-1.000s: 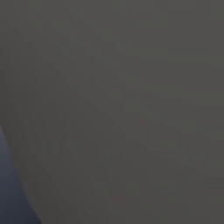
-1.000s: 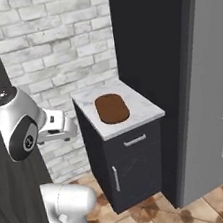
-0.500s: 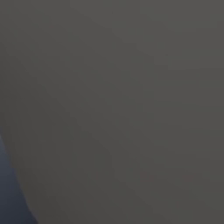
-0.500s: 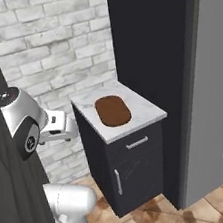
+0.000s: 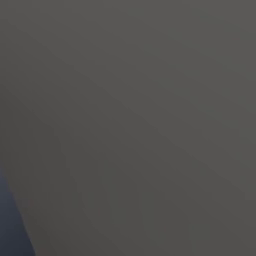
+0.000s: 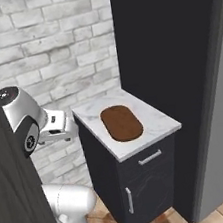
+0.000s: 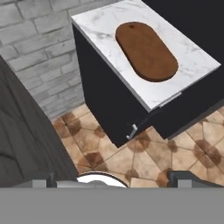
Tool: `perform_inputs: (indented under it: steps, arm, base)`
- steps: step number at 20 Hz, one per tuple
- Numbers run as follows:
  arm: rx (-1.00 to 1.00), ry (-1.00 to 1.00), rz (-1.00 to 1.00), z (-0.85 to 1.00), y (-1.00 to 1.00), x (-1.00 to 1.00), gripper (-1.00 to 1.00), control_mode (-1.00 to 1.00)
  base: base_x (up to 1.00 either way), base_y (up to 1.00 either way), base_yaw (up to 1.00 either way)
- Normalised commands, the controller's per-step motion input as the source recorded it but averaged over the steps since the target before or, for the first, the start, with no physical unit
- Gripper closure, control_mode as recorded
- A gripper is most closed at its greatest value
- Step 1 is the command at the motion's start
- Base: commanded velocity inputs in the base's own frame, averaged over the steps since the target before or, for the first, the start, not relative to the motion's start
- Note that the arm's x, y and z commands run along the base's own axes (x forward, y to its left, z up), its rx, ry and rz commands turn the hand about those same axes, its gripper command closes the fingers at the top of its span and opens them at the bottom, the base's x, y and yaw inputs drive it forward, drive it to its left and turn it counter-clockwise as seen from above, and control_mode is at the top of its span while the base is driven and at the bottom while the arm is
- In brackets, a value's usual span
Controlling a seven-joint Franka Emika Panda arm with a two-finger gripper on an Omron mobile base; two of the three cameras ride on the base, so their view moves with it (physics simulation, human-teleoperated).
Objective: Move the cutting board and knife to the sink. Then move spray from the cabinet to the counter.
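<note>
Right base view and hand view both look down on the cutting board [image 6: 121,123] [image 7: 146,51].

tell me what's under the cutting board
The cutting board lies flat on the white marble counter, which tops a dark cabinet with a drawer and door below. Whatever sits directly beneath the board is covered, and the cabinet's inside is shut from view.

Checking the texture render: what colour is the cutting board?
Dark reddish-brown; the cutting board shows best in the hand view.
</note>
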Motion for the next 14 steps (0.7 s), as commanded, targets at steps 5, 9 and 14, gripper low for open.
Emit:
perform_inputs:
  steps: [5, 9, 14]
  arm:
    - [0.0, 0.0, 0.0, 0.0, 0.0, 0.0, -1.0, 1.0]
    - [0.0, 0.0, 0.0, 0.0, 0.0, 0.0, -1.0, 1.0]
    - [0.0, 0.0, 0.0, 0.0, 0.0, 0.0, -1.0, 1.0]
  base:
    - [0.42, 0.06, -0.1]
    - [0.58, -0.11, 0.01]
    - [0.44, -0.01, 0.13]
